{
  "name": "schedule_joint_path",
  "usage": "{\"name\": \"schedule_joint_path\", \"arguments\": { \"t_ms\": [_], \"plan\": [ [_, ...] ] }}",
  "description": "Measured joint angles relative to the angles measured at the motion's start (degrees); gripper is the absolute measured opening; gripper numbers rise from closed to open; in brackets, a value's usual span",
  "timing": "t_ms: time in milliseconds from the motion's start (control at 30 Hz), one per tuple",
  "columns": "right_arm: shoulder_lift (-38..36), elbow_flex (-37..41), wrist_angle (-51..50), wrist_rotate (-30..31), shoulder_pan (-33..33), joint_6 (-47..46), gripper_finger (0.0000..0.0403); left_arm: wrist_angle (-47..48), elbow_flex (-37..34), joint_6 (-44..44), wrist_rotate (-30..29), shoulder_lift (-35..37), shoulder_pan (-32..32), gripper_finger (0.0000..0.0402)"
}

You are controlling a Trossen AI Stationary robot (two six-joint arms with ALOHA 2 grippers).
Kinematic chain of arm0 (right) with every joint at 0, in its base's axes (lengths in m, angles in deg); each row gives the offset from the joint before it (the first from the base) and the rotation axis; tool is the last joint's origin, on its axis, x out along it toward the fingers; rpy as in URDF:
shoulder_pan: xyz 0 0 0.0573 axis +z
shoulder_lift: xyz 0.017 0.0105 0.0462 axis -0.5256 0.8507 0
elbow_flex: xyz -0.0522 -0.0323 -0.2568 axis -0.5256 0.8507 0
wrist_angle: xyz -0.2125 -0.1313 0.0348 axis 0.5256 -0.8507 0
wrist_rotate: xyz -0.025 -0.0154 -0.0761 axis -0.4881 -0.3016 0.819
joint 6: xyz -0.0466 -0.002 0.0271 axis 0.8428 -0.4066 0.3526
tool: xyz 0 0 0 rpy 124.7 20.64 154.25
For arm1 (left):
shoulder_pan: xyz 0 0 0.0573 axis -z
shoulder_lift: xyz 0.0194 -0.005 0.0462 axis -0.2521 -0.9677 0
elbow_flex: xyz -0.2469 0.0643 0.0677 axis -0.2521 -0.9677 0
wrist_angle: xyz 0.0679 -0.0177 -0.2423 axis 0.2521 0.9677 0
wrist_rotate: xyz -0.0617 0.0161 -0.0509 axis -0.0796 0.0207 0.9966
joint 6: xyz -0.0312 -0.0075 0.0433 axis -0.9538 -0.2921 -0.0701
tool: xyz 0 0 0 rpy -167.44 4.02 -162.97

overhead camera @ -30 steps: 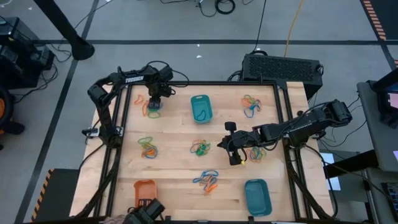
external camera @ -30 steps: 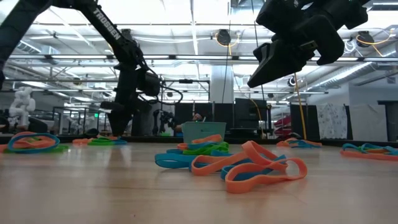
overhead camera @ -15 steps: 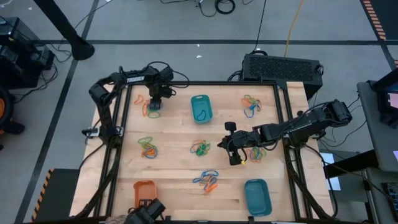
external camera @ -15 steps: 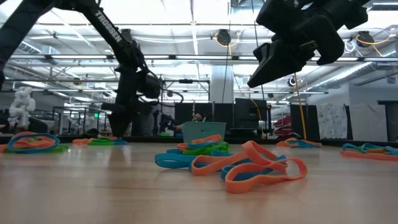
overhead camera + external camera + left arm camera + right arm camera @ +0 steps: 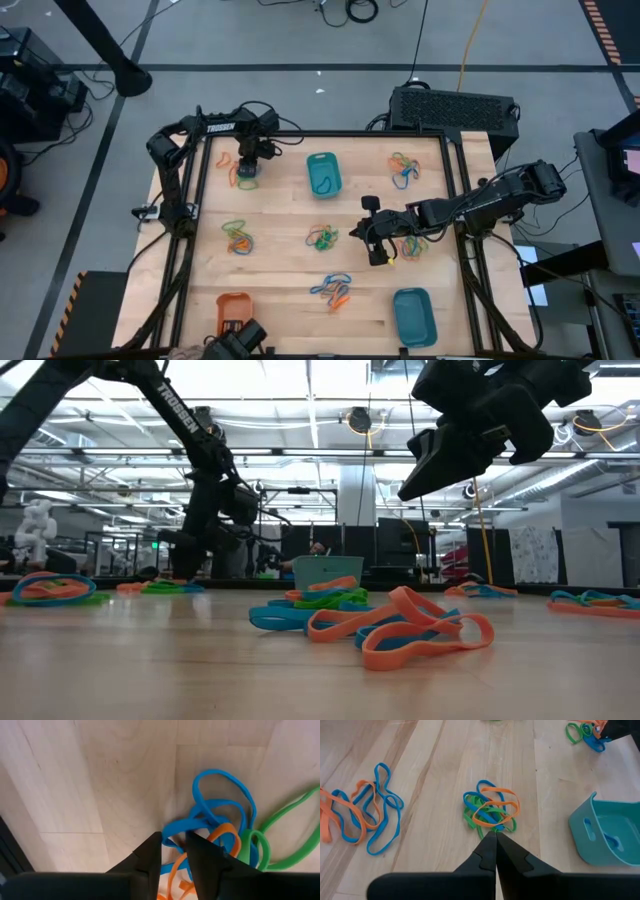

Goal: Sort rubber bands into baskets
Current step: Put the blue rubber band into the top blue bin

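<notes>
left tool (image 5: 173, 851) has settled lower onto the far-corner rubber bands (image 5: 220, 832), fingers nearly closed, apparently pinching a blue band (image 5: 176, 828) | right tool (image 5: 495, 840) unchanged, closed, empty, above surface (image 5: 285, 215) | pick under way

Pale wooden bench (image 5: 290, 215) at centre; black vented box (image 5: 452, 108) beyond its 1 o'clock corner; cables (image 5: 350, 10) on grey floor at 12 o'clock.
</notes>
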Motion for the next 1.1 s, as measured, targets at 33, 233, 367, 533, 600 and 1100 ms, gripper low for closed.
{"name": "schedule_joint_path", "arguments": {
  "t_ms": [33,233,367,533,600,1100],
  "plan": [
    [0.0,0.0,0.0,0.0,0.0,0.0,0.0,0.0,0.0,0.0,0.0,0.0,0.0,0.0082],
    [0.0,0.0,0.0,0.0,0.0,0.0,0.0,0.0,0.0,0.0,0.0,0.0,0.0,0.0017],
    [0.0,0.0,0.0,0.0,0.0,0.5,0.0,0.0,0.0,0.0,0.0,0.0,0.0,0.0008],
    [0.0,0.0,0.0,0.0,0.0,0.0,0.0,2.0,1.9,-0.2,0.0,0.0,0.1,0.0004],
    [0.0,0.0,0.0,0.0,0.0,0.0,0.0,4.1,3.4,-1.4,0.0,0.0,0.3,0.0004],
    [0.0,0.0,-0.7,0.0,0.0,-0.6,0.0,14.4,12.6,-7.4,5.4,7.9,1.4,0.0001]
  ]
}}
